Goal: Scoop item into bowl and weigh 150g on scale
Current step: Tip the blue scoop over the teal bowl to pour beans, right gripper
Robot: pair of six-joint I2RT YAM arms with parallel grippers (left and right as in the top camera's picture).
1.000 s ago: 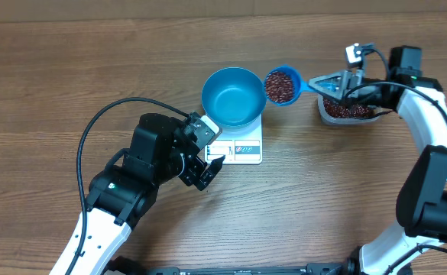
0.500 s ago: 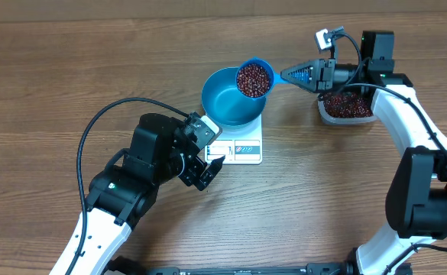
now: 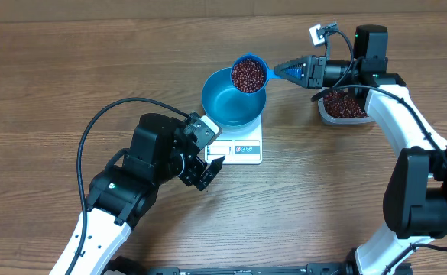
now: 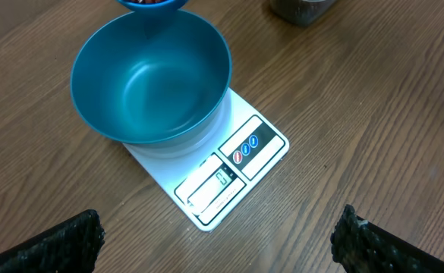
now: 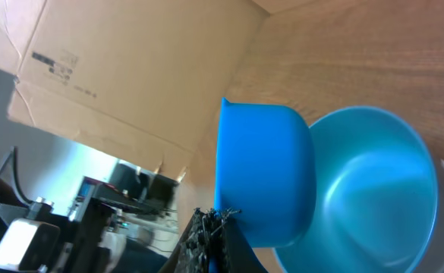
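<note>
The blue bowl (image 3: 227, 101) stands empty on the white scale (image 3: 241, 150). My right gripper (image 3: 297, 72) is shut on the handle of a small blue scoop (image 3: 249, 74). The scoop is full of red-brown beans and hangs level over the bowl's far right rim. In the right wrist view the scoop (image 5: 263, 174) shows from the side, beside the bowl (image 5: 377, 189). My left gripper (image 3: 205, 169) stands open in front of the scale, holding nothing. Its wrist view shows the bowl (image 4: 149, 83) and the scale (image 4: 237, 167) ahead of it.
A clear tub (image 3: 346, 106) with more beans stands to the right of the scale, under my right arm. A black cable (image 3: 105, 114) loops over the table at the left. A cardboard box (image 5: 130, 68) shows beyond the table.
My right gripper has carried the full scoop leftward, from beside the bowl to over its far right rim. The left arm has not moved.
</note>
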